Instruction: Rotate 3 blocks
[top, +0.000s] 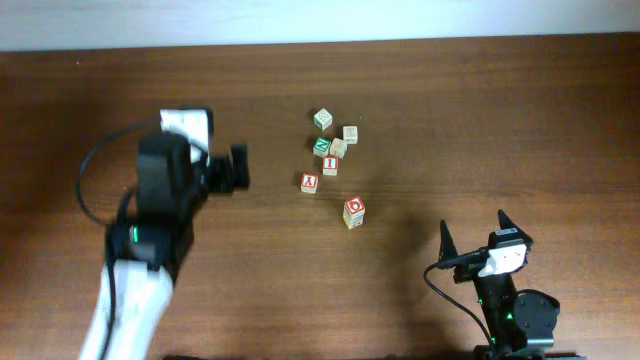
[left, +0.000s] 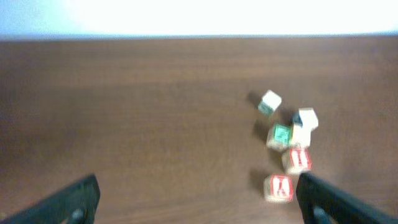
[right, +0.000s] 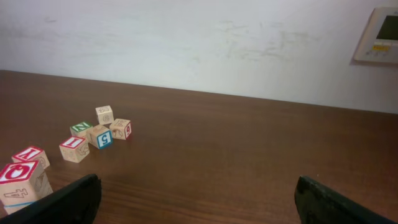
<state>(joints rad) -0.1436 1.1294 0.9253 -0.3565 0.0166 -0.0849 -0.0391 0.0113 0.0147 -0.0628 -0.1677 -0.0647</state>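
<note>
Left claw (top: 240, 167) and right claw (top: 473, 224) gape wide, empty; blocks (top: 354, 211) lie between them.

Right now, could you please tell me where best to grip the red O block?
Pinch the O block across two opposite side faces, from straight above: it sits apart from the cluster, sides free, nearest the right gripper.

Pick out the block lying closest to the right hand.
The red-bordered O block. It sits apart from the others, on the side of the group toward the right hand; the rest of the blocks lie farther off.
</note>
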